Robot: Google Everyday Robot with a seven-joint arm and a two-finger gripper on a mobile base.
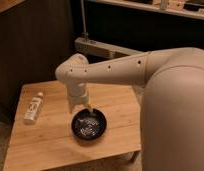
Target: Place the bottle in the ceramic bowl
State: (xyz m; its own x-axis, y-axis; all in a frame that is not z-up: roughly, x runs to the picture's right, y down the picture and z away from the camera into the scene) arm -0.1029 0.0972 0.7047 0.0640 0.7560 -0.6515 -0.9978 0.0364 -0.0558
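So the biggest thing here is the robot's white body [175, 115], which fills the whole right side. Its fat white arm [112, 72] reaches left across the frame and then bends down at the wrist over the table.

Under it is a light wooden worktop [45, 142] with plank seams running lengthwise. Dark wall panels sit behind it, with a grey metal bar [102, 48] further back.

The ceramic bowl [89, 125] sits roughly mid-worktop, a bit toward the front. It's black and glossy, with light glinting off the inside, and nothing is in it.

The bottle [33, 108] is lying on its side near the left edge of the worktop, white cap pointing toward the back. It's well apart from the bowl and from the arm, and nothing is touching it.

The end effector [88, 107] hangs pointing down right over the back rim of the bowl, well above it. Its fingers are spread and there's nothing between them.
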